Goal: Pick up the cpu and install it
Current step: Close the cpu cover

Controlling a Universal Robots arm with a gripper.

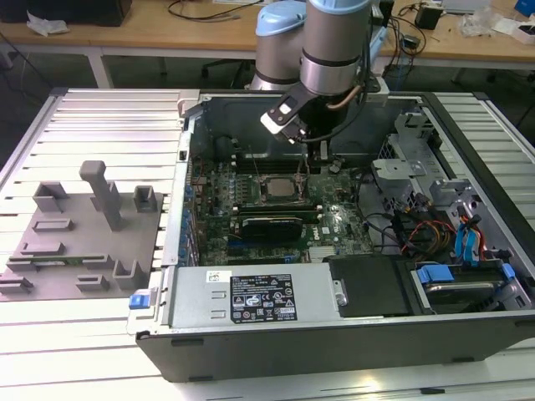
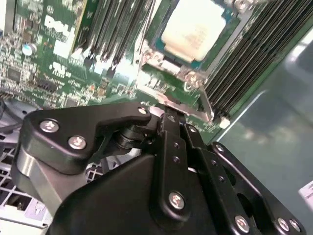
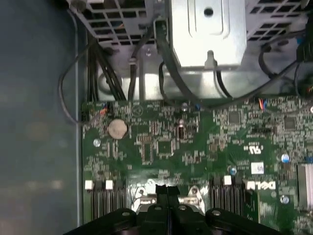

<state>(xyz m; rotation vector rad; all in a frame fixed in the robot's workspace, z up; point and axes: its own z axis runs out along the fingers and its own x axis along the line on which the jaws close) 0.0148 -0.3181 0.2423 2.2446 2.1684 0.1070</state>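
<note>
The cpu point(image 1: 279, 185) lies flat in the socket on the green motherboard point(image 1: 334, 224) inside the open computer case. In the second wrist view its silvery-white top point(image 2: 194, 28) sits within the metal socket frame point(image 2: 183, 78). My gripper point(image 1: 303, 171) hangs just above the socket's edge on the exterior view's right, apart from the chip. Its black fingers point(image 2: 168, 117) are pressed together with nothing between them, and the first wrist view shows the same closed tips point(image 3: 167, 190) above the board.
Black memory slots point(image 2: 254, 54) flank the socket. A grey fixture plate point(image 1: 84, 230) with upright blocks lies on the exterior view's left. A power supply point(image 1: 259, 296) fills the case front, and a drive cage point(image 1: 456, 251) with cables stands on the exterior view's right.
</note>
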